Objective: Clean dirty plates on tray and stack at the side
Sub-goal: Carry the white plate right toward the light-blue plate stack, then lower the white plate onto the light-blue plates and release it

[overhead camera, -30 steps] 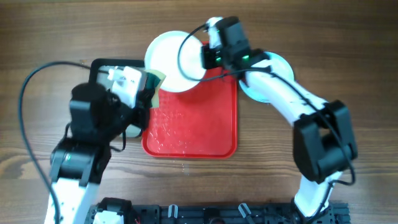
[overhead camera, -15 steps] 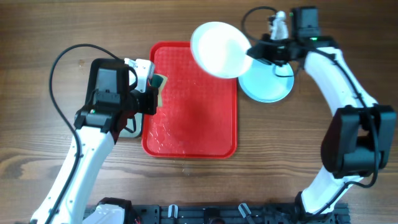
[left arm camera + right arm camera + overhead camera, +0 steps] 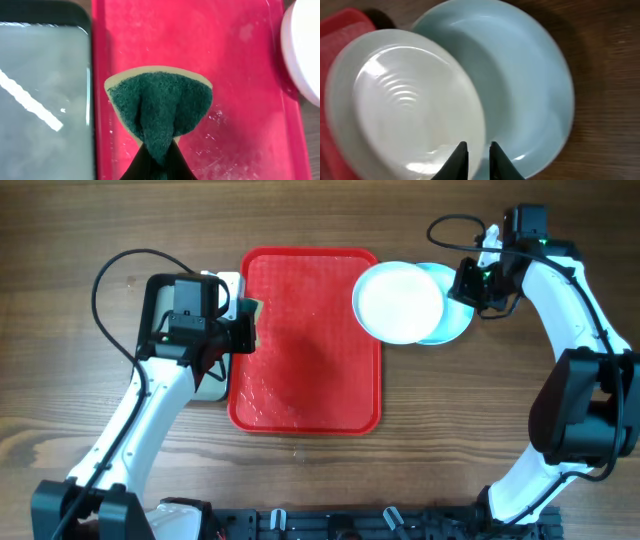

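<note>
Red plastic, the tray [image 3: 310, 380] lies mid-worktop, toward the far edge. Overhead, the white plate [image 3: 398, 302] overlaps the tray's right rim near its far right corner. It also covers part of the light blue plate [image 3: 458, 320], which sits just off the tray. Only the right wrist view shows the right gripper [image 3: 479, 146] straddling the white plate's rim, fingers narrowly parted; whether it pinches the rim or merely flanks it, I cannot tell. The left wrist view shows the left gripper [image 3: 156, 157] clenched on a green sponge [image 3: 159, 100] above the tray's left rim, beside the black-rimmed grey tray [image 3: 45, 75].
</note>
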Controlling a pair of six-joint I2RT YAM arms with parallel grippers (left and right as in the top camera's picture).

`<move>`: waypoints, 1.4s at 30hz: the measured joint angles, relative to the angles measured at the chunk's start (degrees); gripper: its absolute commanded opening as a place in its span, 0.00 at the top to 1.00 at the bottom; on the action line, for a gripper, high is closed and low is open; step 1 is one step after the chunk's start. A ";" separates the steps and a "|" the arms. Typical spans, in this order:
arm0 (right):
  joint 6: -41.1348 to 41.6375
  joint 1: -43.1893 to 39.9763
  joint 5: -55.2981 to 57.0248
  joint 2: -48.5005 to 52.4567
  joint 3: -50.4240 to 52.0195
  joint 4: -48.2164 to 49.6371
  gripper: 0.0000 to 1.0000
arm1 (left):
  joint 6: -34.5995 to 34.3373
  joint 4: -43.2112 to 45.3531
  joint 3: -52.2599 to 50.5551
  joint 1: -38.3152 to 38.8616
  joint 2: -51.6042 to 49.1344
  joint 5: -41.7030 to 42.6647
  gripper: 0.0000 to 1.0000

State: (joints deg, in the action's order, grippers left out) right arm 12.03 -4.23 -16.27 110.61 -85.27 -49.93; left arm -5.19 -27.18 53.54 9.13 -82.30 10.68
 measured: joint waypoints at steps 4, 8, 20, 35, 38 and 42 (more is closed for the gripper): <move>-0.42 0.00 3.30 0.00 0.07 0.09 0.78 | -0.61 0.02 0.00 0.02 -2.25 1.66 0.96; -0.72 0.00 4.61 0.00 0.09 0.68 0.65 | -1.16 0.07 0.00 0.02 -5.27 2.49 0.96; -2.58 1.07 -1.70 0.00 0.13 2.67 0.58 | -1.18 0.90 0.00 0.02 -6.19 2.73 0.96; -3.37 12.35 6.29 0.20 0.15 6.16 0.57 | -1.18 0.48 0.00 0.02 -6.19 2.75 0.96; -3.58 12.37 7.39 2.01 0.15 6.75 0.62 | -1.18 0.46 0.00 0.02 -6.19 2.75 0.96; -3.58 12.37 7.30 5.01 0.17 6.78 0.63 | -1.18 0.46 0.00 0.00 -6.19 2.75 0.96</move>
State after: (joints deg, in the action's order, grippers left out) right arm 8.45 8.14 -8.97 115.61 -85.10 -43.16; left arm -6.37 -26.72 53.54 9.13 -88.49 13.43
